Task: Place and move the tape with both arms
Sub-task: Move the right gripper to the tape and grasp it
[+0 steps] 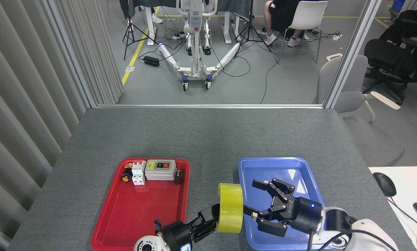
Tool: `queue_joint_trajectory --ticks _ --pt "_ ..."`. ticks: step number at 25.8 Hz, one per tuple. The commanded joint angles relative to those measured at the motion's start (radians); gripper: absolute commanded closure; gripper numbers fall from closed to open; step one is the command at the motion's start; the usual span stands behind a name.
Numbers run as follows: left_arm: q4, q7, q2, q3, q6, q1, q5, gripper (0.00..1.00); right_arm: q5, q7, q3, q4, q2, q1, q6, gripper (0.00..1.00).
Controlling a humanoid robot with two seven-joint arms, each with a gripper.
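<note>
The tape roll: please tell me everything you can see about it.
The tape roll is wide, glossy, translucent yellow; its core is hidden. It stands on edge in the air between the red tray and the blue tray. The left gripper holds it; the open right gripper nearly touches its other face.

Bare grey tabletop (208, 136) is stretching open from the far edge down to both trays. In the red tray (138, 212), a switch box (160, 169), white breakers (138, 172) and a small yellow button (125, 178) are crowding the far end, leaving its near floor free. The strip between the trays is being blocked by the tape (230, 208), held upright by the left end effector (208, 219). The right end effector (264, 205), fingers spread, is occupying the left part of the blue tray (299, 167), whose far end is lying clear.
</note>
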Motion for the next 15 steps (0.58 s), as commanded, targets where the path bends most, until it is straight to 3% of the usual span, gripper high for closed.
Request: queue_joint_trajectory --ticks 1,7,11,15 --pt "0.000 -0.002 0.000 0.001 -0.003 0.001 0.002 1.00 0.003 0.013 0.024 0.035 0.037 -0.035 0.000 0.02" --pt "0.001 -0.026 0.002 0.003 -0.026 0.004 0.011 1.00 0.011 0.036 0.074 0.066 0.080 -0.067 0.000 0.06" --pt "0.003 -0.029 0.003 0.004 -0.037 0.005 0.014 1.00 0.009 0.065 0.094 0.087 0.120 -0.088 0.014 0.13" --pt "0.006 -0.049 0.005 0.013 -0.060 0.005 0.017 1.00 0.011 0.066 0.108 0.089 0.121 -0.095 0.008 0.26"
